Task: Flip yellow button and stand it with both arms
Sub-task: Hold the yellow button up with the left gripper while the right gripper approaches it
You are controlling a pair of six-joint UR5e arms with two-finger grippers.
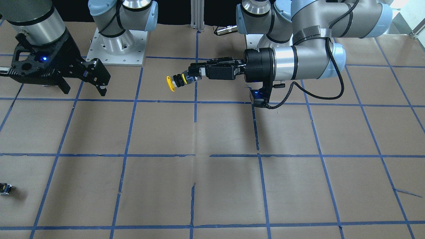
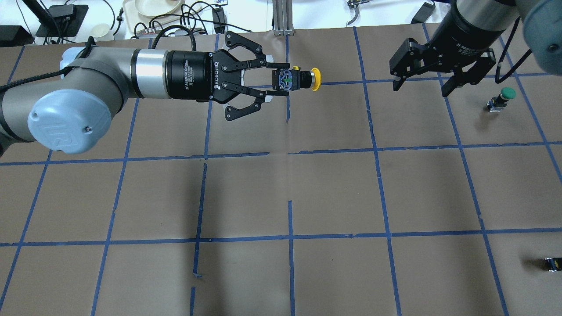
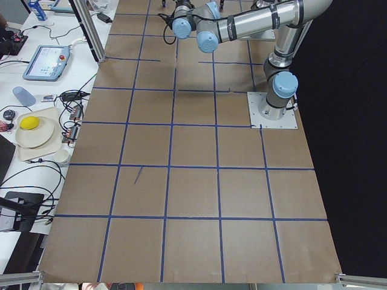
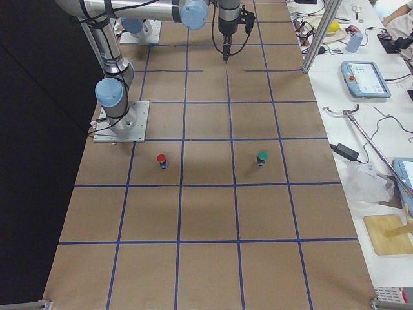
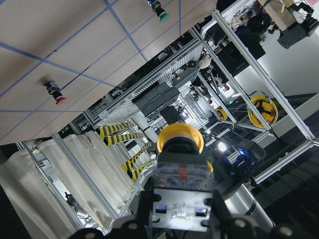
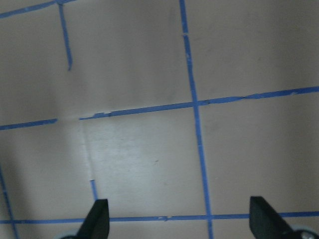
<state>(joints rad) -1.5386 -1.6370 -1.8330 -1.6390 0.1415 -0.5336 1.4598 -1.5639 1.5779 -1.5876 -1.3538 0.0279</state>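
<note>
The yellow button is held sideways in the air by my left gripper, which is shut on its black-and-grey body. Its yellow cap points away from the gripper, toward my right arm's side. It also shows in the front view and in the left wrist view; the left gripper is level there. My right gripper is open and empty, pointing down over the table, well apart from the button. Its fingertips frame bare table in the right wrist view.
A green-capped button stands on the table beyond my right gripper. A red-capped button stands near the right arm's base. Blue tape lines grid the brown table.
</note>
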